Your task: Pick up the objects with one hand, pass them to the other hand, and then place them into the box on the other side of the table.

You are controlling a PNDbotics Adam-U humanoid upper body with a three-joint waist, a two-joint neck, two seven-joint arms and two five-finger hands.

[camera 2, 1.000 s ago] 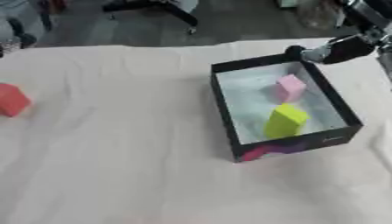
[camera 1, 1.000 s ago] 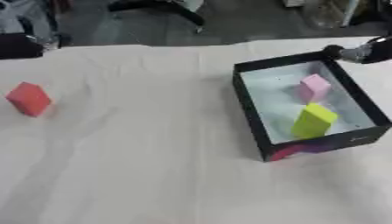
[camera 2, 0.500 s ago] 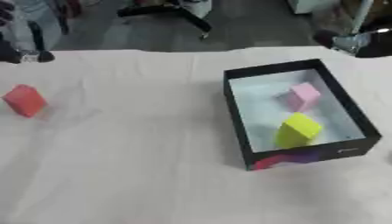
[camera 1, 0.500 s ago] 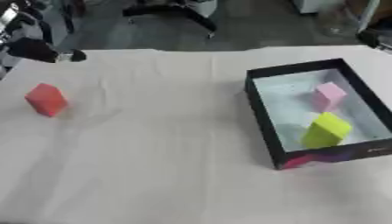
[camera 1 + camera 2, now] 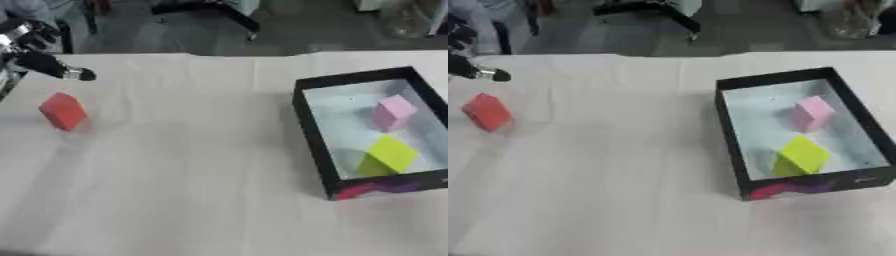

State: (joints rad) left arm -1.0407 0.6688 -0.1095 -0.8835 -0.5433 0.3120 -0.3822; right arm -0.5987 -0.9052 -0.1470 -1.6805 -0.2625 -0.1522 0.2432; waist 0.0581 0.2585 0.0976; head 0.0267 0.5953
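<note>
A red block (image 5: 63, 111) stands on the white cloth at the far left. My left hand (image 5: 39, 61) hangs above and behind it at the upper left edge, one finger stretched toward the right, not touching the block. At the right sits a black box (image 5: 310, 120) with a pale floor. Inside it lie a pink block (image 5: 393, 112) toward the back and a yellow-green block (image 5: 390, 154) toward the front. My right hand shows in neither view.
The white cloth (image 5: 192, 175) covers the table between the red block and the box. Beyond the far table edge stand chair legs (image 5: 210, 10) on a dark floor.
The whole picture has shifted, so the camera has moved. My right hand, seen by the box's far corner a second ago, has left the view. My left hand has come in at the upper left.
</note>
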